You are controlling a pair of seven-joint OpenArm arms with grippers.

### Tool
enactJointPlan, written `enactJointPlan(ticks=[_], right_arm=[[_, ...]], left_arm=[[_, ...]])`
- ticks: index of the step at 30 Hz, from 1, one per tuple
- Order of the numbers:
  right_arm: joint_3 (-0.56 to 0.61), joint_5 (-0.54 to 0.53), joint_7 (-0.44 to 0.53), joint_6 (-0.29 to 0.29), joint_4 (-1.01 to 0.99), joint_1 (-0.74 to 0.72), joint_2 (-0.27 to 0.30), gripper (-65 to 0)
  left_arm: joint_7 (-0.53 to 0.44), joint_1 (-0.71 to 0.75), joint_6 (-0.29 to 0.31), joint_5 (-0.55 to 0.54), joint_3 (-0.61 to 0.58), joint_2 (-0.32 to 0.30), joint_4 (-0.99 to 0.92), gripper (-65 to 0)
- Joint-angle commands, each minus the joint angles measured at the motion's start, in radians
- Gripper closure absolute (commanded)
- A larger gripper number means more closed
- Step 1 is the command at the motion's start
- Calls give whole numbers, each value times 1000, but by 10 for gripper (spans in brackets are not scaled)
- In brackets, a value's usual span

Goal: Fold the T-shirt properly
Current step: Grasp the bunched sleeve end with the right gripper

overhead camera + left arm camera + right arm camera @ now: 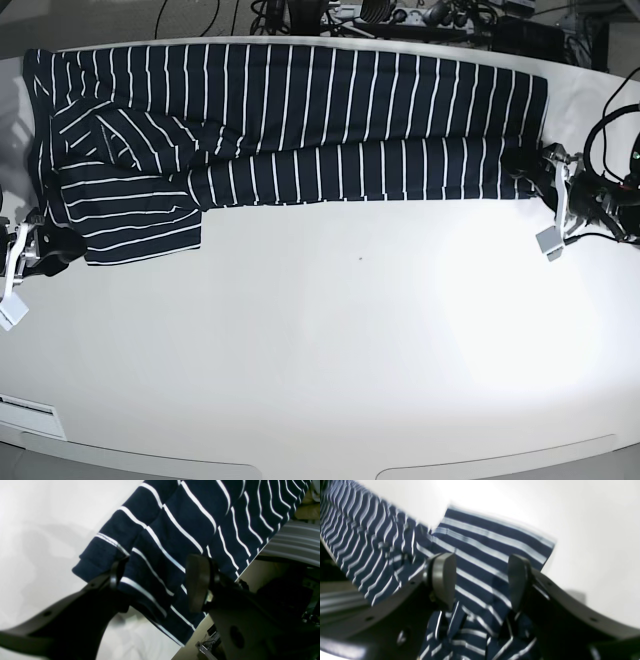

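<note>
T-shirt: soft dark navy knit, thin white stripes, folded into a long band along the table's far edge; a sleeve sticks out toward the front beside the right arm.
Table: smooth, glossy white, rounded front edge, glare patch, bare in front.
Left gripper: black jaws spread over the hem corner.
Right gripper: padded jaws spread, sleeve cloth between them.
Background: cables behind table.
</note>
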State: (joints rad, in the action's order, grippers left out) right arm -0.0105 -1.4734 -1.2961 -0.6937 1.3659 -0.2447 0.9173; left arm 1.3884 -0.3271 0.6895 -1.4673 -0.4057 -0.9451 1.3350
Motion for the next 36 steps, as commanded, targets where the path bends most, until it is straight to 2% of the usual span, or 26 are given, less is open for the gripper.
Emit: enactJointPlan(ticks=[1,2,5,8,12,15,18,20,21,24,28,30,33,36], right_arm=[[-14,-10,37,-4,8,-15,23,-354],[-14,18,65,-4,7,-16,8,-354],[-14,233,174,12,6,-13,-60,-354],[-14,461,282,87,6,-13,-140,-354],[-14,701,316,198,6,-13,-223,-354],[-14,818,317,266,-1,-13,-264,-363],[-14,861,330,318,-57,-13,-278,-363],[-14,822,332,309,-119,-13,-278,-363],[-14,782,332,286,-151,-13,-277,-363],[-14,616,332,200,-240,-13,-277,-362],[-14,429,319,56,-290,-13,-277,-344],[-14,335,266,-3,-290,-24,-277,-264],[-14,180,112,-4,-290,-58,-277,-5],[-16,3,-39,-4,-286,-90,-271,0]], left_arm=[[8,-19,9,-16,13,-25,9,-356],[8,-19,9,-16,13,-25,9,-356],[8,-19,-6,-16,13,-24,9,-356],[8,-19,-5,-16,13,-25,9,-356],[8,-19,-5,-16,13,-25,9,-356],[8,-19,-5,-16,13,-25,9,-356],[8,-19,-6,-16,13,-25,9,-356],[8,-19,-5,-16,13,-25,9,-356],[8,-19,-5,-16,13,-25,9,-356],[8,-19,-5,-16,13,-25,9,-356],[8,-19,-5,-16,13,-25,9,-356],[8,-19,-5,-16,13,-25,9,-356],[8,-19,-5,-16,13,-25,9,-356],[8,-19,-5,-16,13,-24,9,-356]])
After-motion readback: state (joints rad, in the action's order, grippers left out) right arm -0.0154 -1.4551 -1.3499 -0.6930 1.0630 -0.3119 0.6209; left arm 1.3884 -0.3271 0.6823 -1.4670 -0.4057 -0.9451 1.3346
